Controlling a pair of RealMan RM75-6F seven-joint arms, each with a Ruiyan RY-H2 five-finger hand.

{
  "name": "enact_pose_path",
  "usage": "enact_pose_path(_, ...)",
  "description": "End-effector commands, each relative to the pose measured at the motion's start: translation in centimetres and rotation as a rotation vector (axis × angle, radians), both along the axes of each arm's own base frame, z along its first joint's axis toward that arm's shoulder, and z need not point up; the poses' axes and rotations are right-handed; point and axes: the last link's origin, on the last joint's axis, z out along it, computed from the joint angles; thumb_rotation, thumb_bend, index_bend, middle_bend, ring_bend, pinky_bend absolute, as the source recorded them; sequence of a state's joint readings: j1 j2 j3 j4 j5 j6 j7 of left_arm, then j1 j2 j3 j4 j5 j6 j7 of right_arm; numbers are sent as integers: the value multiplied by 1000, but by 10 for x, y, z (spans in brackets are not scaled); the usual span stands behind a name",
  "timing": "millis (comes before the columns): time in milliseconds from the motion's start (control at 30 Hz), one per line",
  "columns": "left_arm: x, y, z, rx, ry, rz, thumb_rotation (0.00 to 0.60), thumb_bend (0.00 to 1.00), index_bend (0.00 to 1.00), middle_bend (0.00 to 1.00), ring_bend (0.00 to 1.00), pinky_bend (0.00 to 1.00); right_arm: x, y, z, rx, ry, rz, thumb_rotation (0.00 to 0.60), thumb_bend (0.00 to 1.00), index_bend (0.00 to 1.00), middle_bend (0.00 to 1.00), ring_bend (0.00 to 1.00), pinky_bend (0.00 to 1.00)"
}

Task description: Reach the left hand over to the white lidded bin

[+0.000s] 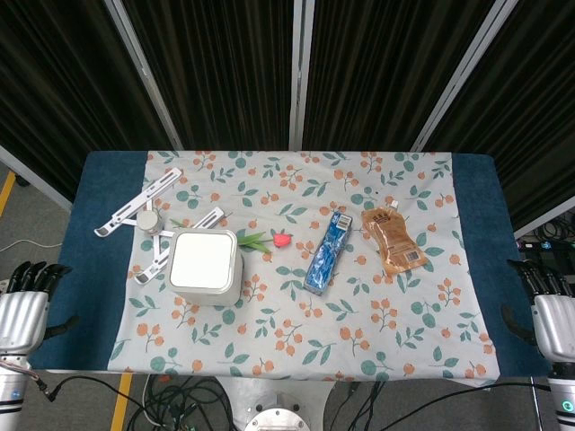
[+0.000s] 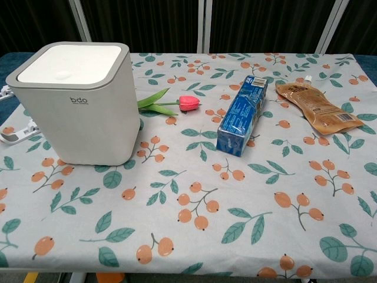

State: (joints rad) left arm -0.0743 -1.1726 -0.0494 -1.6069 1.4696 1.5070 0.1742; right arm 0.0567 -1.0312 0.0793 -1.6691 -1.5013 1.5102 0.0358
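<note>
The white lidded bin [image 1: 205, 267] stands upright on the left half of the flowered cloth, its lid closed; the chest view shows the bin [image 2: 73, 103] large at the left. My left hand [image 1: 25, 301] hangs off the table's left edge, near the front corner, well to the left of the bin, fingers apart and holding nothing. My right hand [image 1: 550, 305] sits off the right edge, also holding nothing. Neither hand appears in the chest view.
A white folding stand [image 1: 148, 218] lies just behind and left of the bin. A pink tulip [image 1: 272, 239] lies right of the bin, then a blue box [image 1: 327, 253] and a brown pouch [image 1: 393, 240]. Blue table [image 1: 90, 260] borders the cloth.
</note>
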Motion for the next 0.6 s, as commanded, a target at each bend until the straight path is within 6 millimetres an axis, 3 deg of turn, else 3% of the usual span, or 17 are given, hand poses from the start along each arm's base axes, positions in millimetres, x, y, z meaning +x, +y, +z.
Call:
enact_pose_path(33, 0, 0, 0, -1, 0, 1, 600, 93, 216, 202, 120, 99, 0, 0, 1, -1, 2, 1, 600, 284, 144, 176, 117, 126)
enact_pose_path(367, 5, 2, 2, -7, -11, -29, 600, 94, 216, 203, 120, 99, 1, 3, 4, -7, -8, 6, 600, 284, 144, 176, 117, 126)
enact_pose_path(600, 41, 26, 10, -109, -61, -217, 600, 93, 216, 202, 120, 99, 5, 4, 11, -7, -12, 17, 600, 284, 144, 173, 117, 126)
